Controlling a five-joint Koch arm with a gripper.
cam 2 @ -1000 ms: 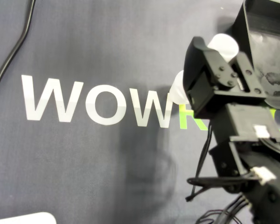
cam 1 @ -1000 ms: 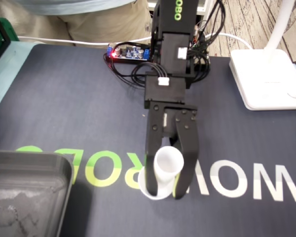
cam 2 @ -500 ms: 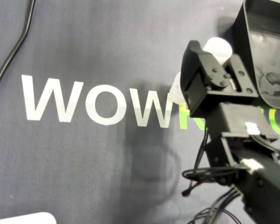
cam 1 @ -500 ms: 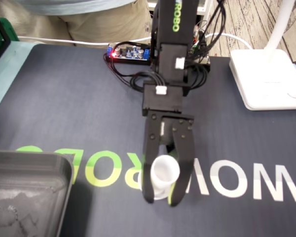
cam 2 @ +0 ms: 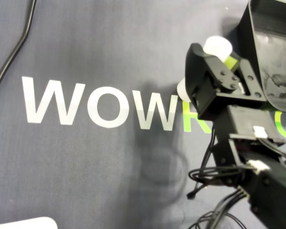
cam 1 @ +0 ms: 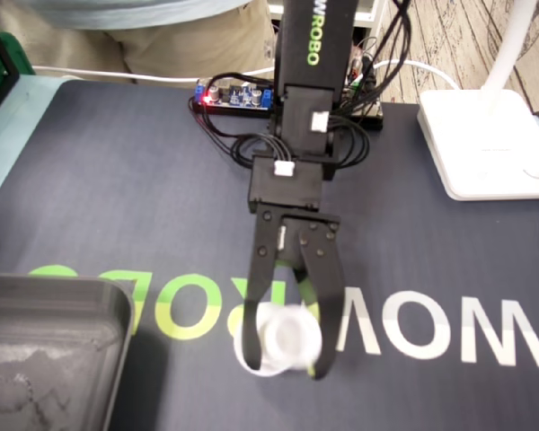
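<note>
Since a second ago the arm has swung toward the left of the fixed view and lower in it, carrying the white cup (cam 1: 286,336) along, from the pale W of the lettering (cam 1: 449,329) to the border between its white and green letters. Its tool (cam 1: 283,362) is letting go of the cup, the black fingers spreading apart around it, and the cup looks blurred and tipped, its mouth turned up toward the camera. From overhead the cup (cam 2: 218,46) peeks out beyond the tool, a little way from the grey tray (cam 2: 271,28). On the dark desk (cam 1: 117,197), the tray (cam 1: 36,359) fills the lower left corner, well apart from the white lamp base (cam 1: 485,144) at upper right.
</note>
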